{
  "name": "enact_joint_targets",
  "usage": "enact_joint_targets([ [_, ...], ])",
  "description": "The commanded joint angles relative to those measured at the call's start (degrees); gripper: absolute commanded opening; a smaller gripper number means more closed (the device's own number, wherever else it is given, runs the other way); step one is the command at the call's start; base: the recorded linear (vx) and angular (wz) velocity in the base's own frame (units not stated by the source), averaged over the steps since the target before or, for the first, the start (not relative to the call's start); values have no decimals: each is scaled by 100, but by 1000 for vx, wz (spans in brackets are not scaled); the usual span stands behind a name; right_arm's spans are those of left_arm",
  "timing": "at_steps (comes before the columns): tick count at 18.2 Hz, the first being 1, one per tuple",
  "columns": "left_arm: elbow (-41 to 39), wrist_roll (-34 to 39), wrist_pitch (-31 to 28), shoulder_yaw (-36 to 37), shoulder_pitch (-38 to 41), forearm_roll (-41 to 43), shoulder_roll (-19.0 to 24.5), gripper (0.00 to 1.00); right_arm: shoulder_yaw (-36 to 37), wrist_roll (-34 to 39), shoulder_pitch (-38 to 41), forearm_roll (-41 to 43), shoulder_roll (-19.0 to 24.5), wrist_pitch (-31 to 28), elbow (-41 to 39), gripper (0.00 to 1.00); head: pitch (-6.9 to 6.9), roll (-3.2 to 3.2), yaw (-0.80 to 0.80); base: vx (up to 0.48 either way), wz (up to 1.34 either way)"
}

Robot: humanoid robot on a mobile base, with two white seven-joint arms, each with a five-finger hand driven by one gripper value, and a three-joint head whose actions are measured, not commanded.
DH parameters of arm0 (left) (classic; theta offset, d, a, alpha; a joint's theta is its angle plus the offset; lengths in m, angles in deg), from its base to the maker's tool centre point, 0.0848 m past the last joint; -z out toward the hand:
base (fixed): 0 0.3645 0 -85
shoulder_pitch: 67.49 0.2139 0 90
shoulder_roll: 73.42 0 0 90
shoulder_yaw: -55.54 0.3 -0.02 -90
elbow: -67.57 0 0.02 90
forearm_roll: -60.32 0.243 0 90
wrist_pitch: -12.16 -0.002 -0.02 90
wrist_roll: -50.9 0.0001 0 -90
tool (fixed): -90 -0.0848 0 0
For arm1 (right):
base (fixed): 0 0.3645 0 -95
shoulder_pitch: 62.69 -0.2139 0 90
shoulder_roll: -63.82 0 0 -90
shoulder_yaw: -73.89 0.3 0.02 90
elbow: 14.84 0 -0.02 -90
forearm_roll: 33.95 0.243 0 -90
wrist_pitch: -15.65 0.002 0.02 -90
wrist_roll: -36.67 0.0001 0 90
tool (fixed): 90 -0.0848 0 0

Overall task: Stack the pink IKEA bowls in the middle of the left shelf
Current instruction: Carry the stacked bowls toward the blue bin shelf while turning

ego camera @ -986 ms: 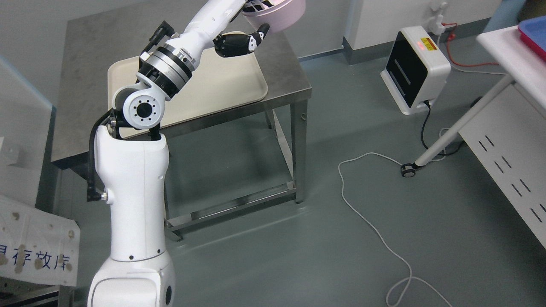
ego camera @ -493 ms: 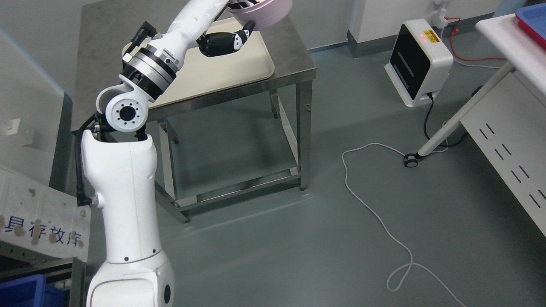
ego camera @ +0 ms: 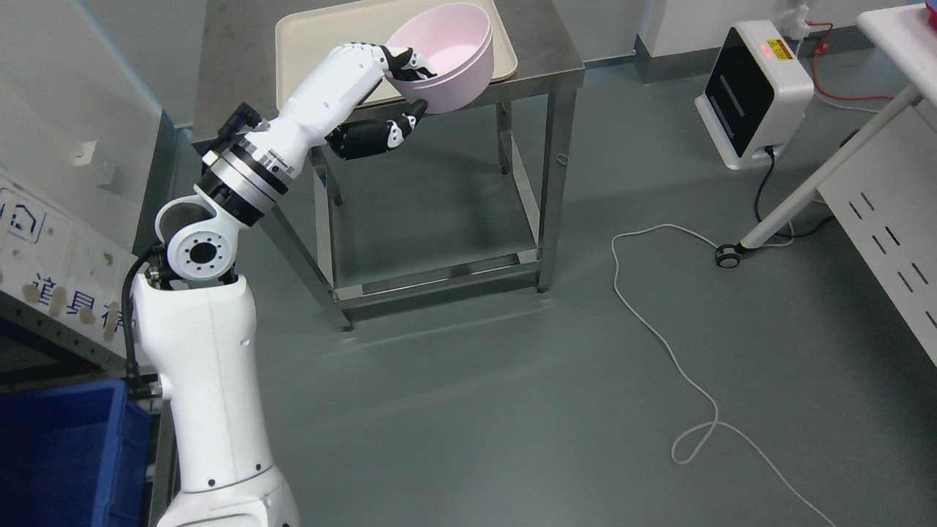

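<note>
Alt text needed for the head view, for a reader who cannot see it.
The robot's left hand grips a pink bowl by its near rim, holding it above the front edge of a steel table that carries a cream tray. A white cable trails across the grey floor, and a blue bin sits lower left.

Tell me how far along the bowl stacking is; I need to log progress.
Pickup looks done: the left robot hand holds the pink bowls, apparently two nested, off the beige tray on the steel table. The carry is in hand. Left: placing them on the shelf, barely visible at left.
</note>
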Motion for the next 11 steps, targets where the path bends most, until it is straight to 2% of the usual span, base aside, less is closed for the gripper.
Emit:
enact_joint_targets([
  [1, -106, -14, 78, -289, 357, -249, 100, 2, 62, 2, 0, -44, -100, -4, -8, 100, 0, 0, 0, -242, 167],
  [11, -97, -14, 209, 624, 418, -548, 100, 3, 62, 2, 0, -44, -100, -4, 1, 100, 0, 0, 0, -232, 189],
])
